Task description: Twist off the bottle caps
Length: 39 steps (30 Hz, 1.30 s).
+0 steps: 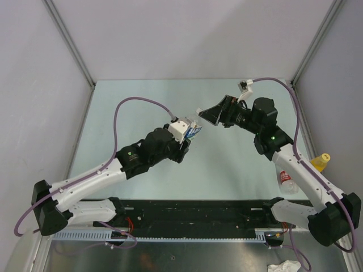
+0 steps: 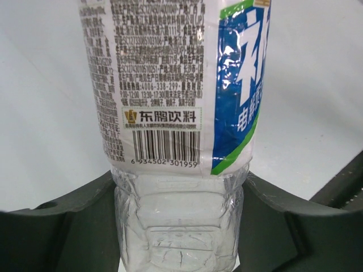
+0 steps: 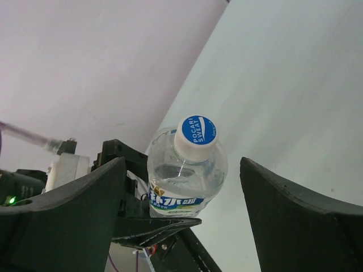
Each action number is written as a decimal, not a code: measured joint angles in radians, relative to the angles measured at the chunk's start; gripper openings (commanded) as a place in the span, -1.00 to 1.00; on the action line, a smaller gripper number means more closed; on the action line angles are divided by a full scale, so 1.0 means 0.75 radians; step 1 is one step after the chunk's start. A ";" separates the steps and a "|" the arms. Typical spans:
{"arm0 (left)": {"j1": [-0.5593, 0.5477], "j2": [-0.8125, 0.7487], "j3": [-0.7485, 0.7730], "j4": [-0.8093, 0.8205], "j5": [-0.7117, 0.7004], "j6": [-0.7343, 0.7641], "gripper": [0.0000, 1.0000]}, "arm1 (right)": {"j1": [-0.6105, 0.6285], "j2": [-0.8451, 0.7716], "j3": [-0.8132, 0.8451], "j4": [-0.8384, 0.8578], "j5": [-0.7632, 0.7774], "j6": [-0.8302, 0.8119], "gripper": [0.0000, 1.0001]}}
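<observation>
The left gripper (image 2: 178,226) is clamped on the clear plastic bottle with blue-green label (image 2: 170,85), held over mid-table. The right gripper (image 3: 182,170) has its jaws apart, flanking the white round plastic cap (image 3: 195,136) without contact. Advised: centre on the cap, close squarely, then twist.

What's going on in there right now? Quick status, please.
Left pincer shut on blue-green label bottle. Right pincer open, lined up on its white cap, not touching. Cap on. Bottle between them.
</observation>
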 measured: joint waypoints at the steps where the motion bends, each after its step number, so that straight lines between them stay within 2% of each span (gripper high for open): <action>1: -0.015 0.006 0.005 -0.009 -0.034 0.003 -0.89 | 0.008 0.012 0.002 -0.007 0.008 0.002 0.61; 10: -0.097 0.073 0.059 -0.065 -0.217 0.022 -0.90 | 0.037 0.054 0.005 -0.020 0.116 0.071 0.20; 23: -0.122 0.090 0.066 -0.090 -0.262 0.023 -0.88 | 0.056 0.151 0.035 -0.006 0.180 0.125 0.00; 28: -0.125 0.093 0.071 -0.106 -0.297 0.034 -0.88 | 0.069 0.174 0.045 0.004 0.179 0.146 -0.19; 32: -0.129 0.101 0.080 -0.117 -0.319 0.035 -0.88 | 0.071 0.186 0.048 0.016 0.179 0.166 -0.17; 39: -0.138 0.109 0.084 -0.127 -0.360 0.045 -0.86 | 0.071 0.204 0.048 0.062 0.163 0.207 0.12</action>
